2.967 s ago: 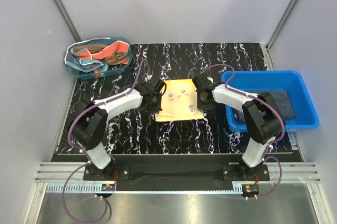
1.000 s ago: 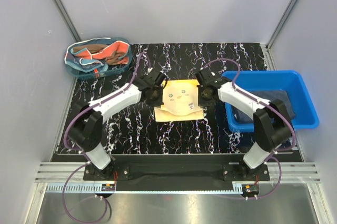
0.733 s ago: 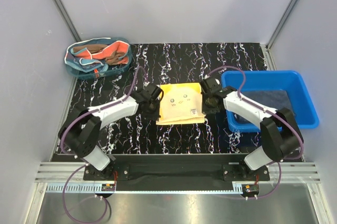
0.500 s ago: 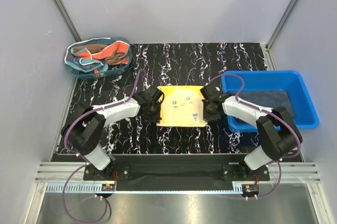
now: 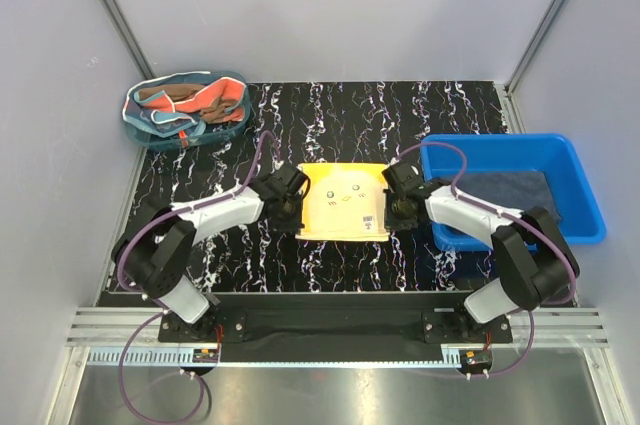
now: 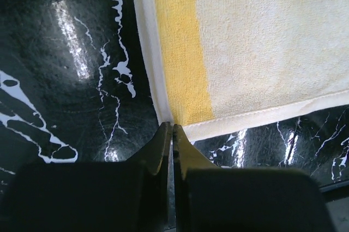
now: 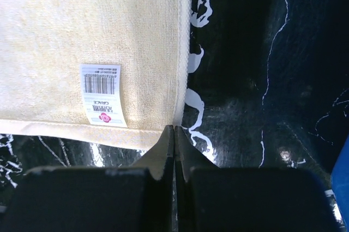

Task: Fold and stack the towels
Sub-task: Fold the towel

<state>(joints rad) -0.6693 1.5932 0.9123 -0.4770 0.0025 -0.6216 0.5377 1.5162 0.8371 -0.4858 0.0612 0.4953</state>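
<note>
A yellow towel [image 5: 343,200] with small face marks lies folded in a flat rectangle at the middle of the black marbled table. My left gripper [image 5: 298,217] is shut on its near left corner [image 6: 180,116]. My right gripper [image 5: 392,217] is shut on its near right corner [image 7: 175,118], beside a white barcode label [image 7: 102,94]. In the wrist views the left gripper [image 6: 172,128] and right gripper [image 7: 174,129] show jaws pressed together with the hem between the tips. An orange-red towel [image 5: 213,99] lies bunched with other cloths in the basket. A dark grey-blue towel [image 5: 517,191] lies in the bin.
The teal mesh-sided basket [image 5: 140,130] stands at the far left corner of the table. The rigid blue plastic bin [image 5: 500,143] stands at the right edge, close to my right arm. Grey walls enclose the table on three sides.
Both grippers have moved toward the near edge with the yellow towel's corners, folding it over. The towel now lies flat and squared, where a second ago it was lifted and creased.
</note>
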